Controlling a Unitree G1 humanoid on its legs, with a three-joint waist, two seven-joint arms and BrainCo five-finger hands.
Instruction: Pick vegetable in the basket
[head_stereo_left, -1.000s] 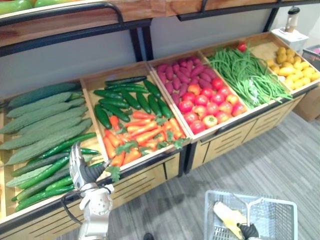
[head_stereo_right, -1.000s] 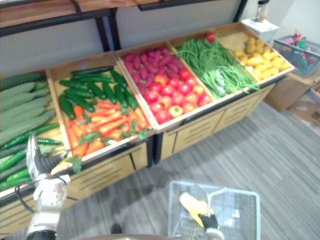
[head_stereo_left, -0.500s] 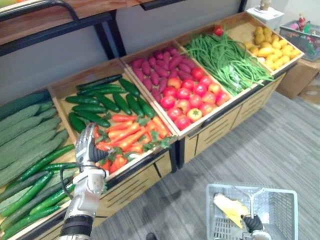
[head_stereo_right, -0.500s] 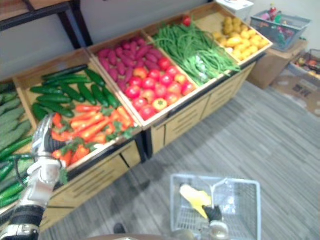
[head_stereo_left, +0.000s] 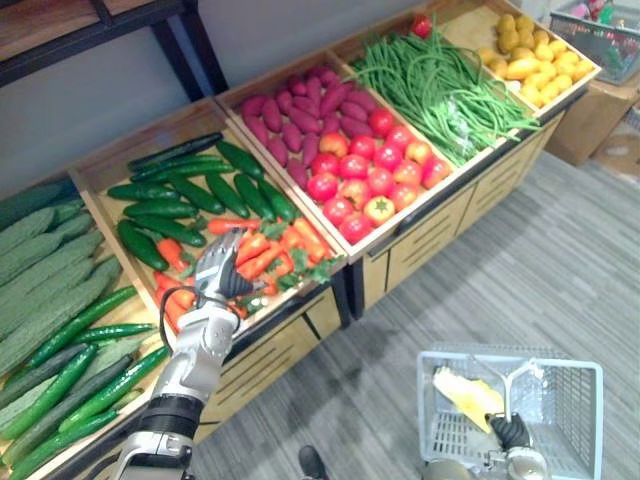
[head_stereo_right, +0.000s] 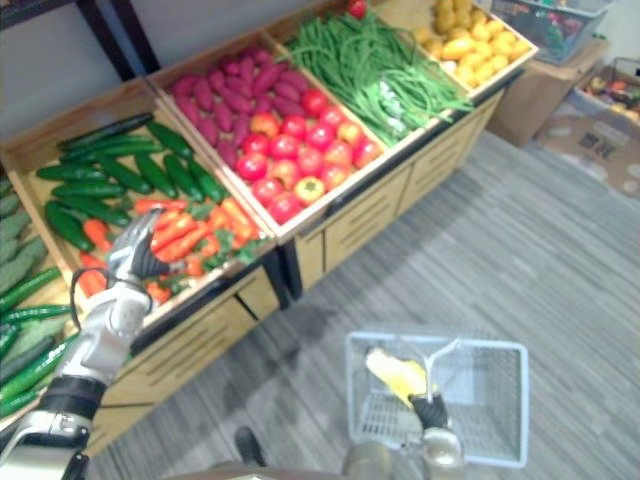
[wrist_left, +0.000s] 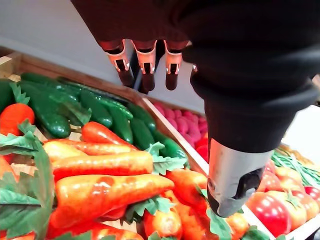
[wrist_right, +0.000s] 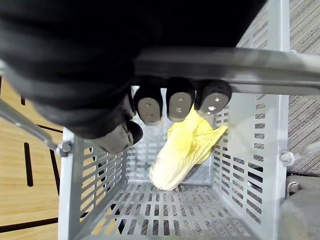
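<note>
My left hand (head_stereo_left: 218, 268) hovers low over the orange carrots (head_stereo_left: 270, 255) in the second wooden crate, its fingers (wrist_left: 146, 59) straight and holding nothing. The carrots (wrist_left: 102, 192) with green leafy tops lie just below its thumb, and dark green cucumbers (head_stereo_left: 185, 195) fill the back of that crate. My right hand (head_stereo_left: 511, 431) is curled round the metal handle (wrist_right: 225, 70) of a pale grey plastic basket (head_stereo_left: 565, 415) held low on my right. A pale yellow leafy cabbage (wrist_right: 185, 150) lies on the basket's floor.
Long cucumbers and bumpy bitter gourds (head_stereo_left: 45, 270) fill the leftmost crate. To the right come purple sweet potatoes and tomatoes (head_stereo_left: 365, 180), green beans (head_stereo_left: 450, 85) and yellow produce (head_stereo_left: 535, 50). Another basket (head_stereo_left: 600, 20) stands on a box at the far right. Grey floor lies in front.
The camera has swung right and down. My left hand has moved from the long cucumbers at the left over to the carrots. My right hand still holds the basket handle.
</note>
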